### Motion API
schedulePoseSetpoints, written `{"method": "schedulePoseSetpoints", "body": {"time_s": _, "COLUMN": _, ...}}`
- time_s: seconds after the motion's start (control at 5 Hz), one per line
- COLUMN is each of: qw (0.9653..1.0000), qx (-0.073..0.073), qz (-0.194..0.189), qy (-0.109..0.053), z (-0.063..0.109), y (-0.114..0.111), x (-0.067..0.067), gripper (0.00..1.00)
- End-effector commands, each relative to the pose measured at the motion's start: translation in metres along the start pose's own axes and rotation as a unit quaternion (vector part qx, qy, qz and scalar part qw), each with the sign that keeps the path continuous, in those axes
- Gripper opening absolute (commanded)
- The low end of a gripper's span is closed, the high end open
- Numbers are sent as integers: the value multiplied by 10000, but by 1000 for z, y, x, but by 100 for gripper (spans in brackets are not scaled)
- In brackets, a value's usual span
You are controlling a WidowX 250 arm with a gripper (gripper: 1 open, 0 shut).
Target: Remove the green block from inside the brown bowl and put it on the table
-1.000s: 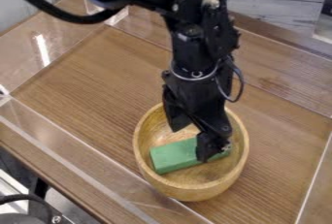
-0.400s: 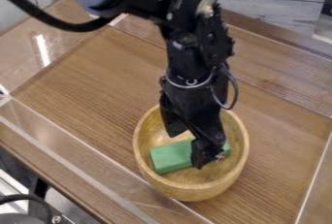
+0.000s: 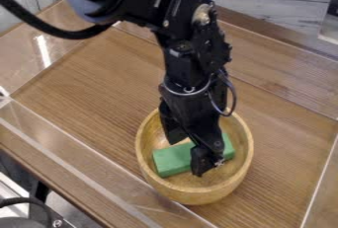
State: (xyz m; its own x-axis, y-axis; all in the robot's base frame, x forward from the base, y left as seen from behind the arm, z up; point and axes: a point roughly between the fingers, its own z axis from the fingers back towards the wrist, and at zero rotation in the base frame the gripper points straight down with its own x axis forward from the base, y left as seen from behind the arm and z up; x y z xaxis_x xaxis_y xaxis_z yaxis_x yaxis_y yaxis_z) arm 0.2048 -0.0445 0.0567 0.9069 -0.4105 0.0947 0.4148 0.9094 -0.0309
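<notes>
The green block [image 3: 173, 159] lies flat inside the brown bowl [image 3: 149, 135], which sits on the wood-grain table [image 3: 93, 84] near its front edge. My gripper [image 3: 189, 145] points straight down into the bowl, open, with its black fingers [image 3: 205, 157] straddling the block's right part. One finger stands behind the block and the other in front of it. Whether the pads touch the block I cannot tell. The block's middle is partly hidden by the fingers.
Low clear plastic walls [image 3: 79, 163] edge the table at the front and left. A light-coloured wall and shelf [image 3: 284, 15] run along the back right. The black arm [image 3: 145, 5] reaches in from the upper left over the tabletop.
The gripper has sunk slightly deeper into the bowl and shifted a little left over the block. Its fingers stay open and the block has not moved.
</notes>
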Motion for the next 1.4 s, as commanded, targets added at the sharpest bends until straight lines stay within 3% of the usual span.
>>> {"method": "schedulePoseSetpoints", "body": {"time_s": 0.0, "qw": 9999, "qx": -5, "qz": -39, "qy": -138, "z": 1, "y": 3, "x": 3, "gripper": 100}}
{"method": "schedulePoseSetpoints", "body": {"time_s": 0.4, "qw": 9999, "qx": -58, "qz": -65, "qy": -131, "z": -6, "y": 3, "x": 1, "gripper": 100}}
{"method": "schedulePoseSetpoints", "body": {"time_s": 0.6, "qw": 9999, "qx": -72, "qz": -69, "qy": -126, "z": -9, "y": 4, "x": 1, "gripper": 0}}
{"method": "schedulePoseSetpoints", "body": {"time_s": 0.8, "qw": 9999, "qx": -81, "qz": 0, "qy": -108, "z": -6, "y": 4, "x": 1, "gripper": 0}}
{"method": "schedulePoseSetpoints", "body": {"time_s": 1.0, "qw": 9999, "qx": -96, "qz": 73, "qy": -81, "z": -5, "y": 3, "x": 1, "gripper": 100}}
{"method": "schedulePoseSetpoints", "body": {"time_s": 1.2, "qw": 9998, "qx": -101, "qz": 152, "qy": -54, "z": -4, "y": 2, "x": 1, "gripper": 100}}
